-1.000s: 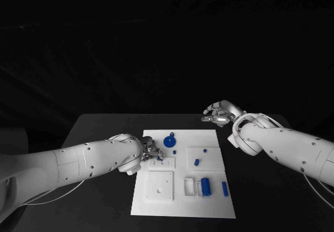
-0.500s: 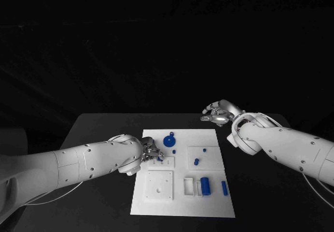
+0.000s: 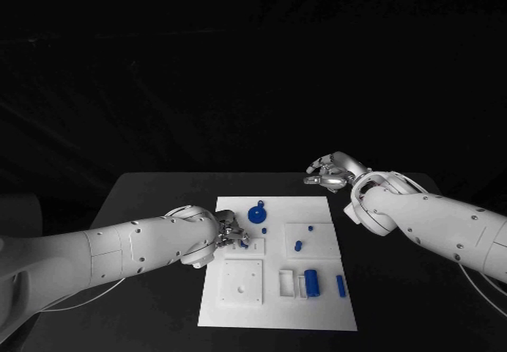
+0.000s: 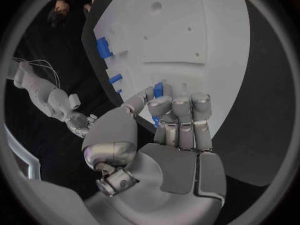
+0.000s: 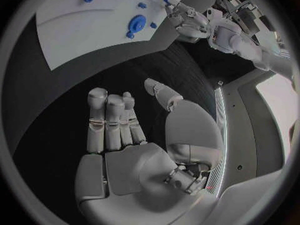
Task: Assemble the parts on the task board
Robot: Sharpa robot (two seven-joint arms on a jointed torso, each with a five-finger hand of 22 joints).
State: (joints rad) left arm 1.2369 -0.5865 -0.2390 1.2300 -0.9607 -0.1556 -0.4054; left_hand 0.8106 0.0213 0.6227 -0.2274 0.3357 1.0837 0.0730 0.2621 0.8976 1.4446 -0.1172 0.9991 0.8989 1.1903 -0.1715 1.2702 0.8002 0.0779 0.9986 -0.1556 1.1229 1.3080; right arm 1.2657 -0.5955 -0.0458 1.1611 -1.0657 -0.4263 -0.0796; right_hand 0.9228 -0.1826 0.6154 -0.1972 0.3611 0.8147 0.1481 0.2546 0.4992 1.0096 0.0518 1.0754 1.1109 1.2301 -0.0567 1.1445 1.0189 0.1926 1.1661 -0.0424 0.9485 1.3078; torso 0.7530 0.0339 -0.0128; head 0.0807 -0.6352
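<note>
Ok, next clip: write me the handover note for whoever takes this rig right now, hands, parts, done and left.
Left hand: over the board's left side, fingers pinching a small blue part.
Right hand: off the board's far right corner, above the table, holding nothing, fingers apart.
Parts: blue disc at the far end; small blue pieces mid-board; blue cylinder and blue bar near the front right.
Done: cannot tell what is seated.
Left: place the held part, then the rest.
</note>
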